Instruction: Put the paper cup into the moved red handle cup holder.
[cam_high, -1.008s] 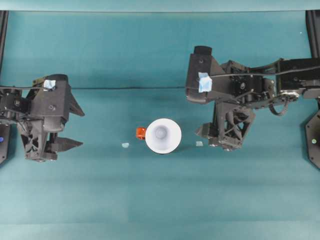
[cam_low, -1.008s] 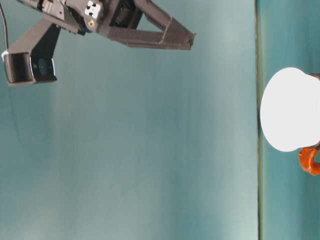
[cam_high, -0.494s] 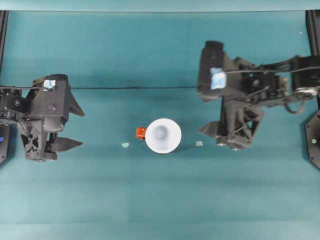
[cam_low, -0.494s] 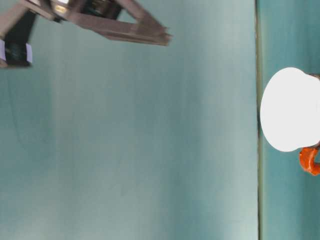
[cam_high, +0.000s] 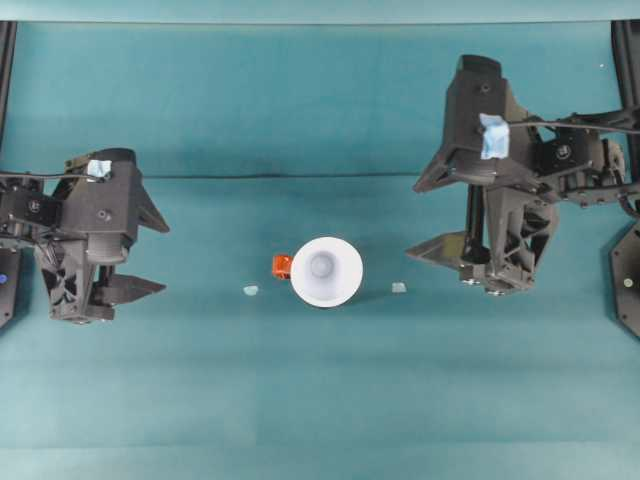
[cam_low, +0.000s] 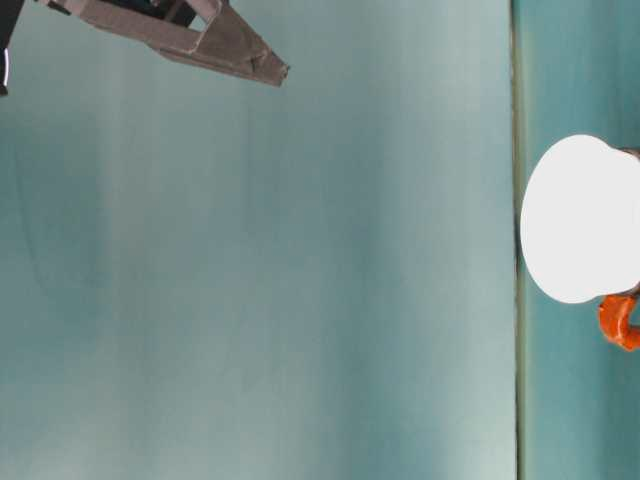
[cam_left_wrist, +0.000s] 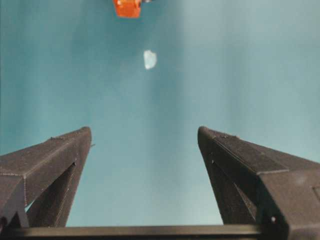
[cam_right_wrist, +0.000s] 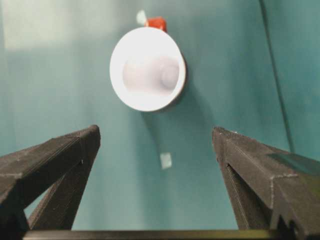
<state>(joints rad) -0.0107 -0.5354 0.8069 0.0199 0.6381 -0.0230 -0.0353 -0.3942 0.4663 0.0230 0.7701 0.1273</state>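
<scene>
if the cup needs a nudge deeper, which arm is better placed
Probably the right. The right gripper is open and its camera looks straight at the paper cup seated in the holder. The left gripper, also open, sits farther away.

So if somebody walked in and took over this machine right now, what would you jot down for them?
Left gripper: open, holding nothing, at the left side of the table.
Right gripper: open, holding nothing, right of the cup.
Paper cup: upright at the table's middle, seated in the red handle cup holder, whose orange-red tab sticks out on the cup's left.
Two small pale scraps lie on the table either side of it.
Done: cup looks placed.
Left: apparently nothing but parking the arms.
</scene>
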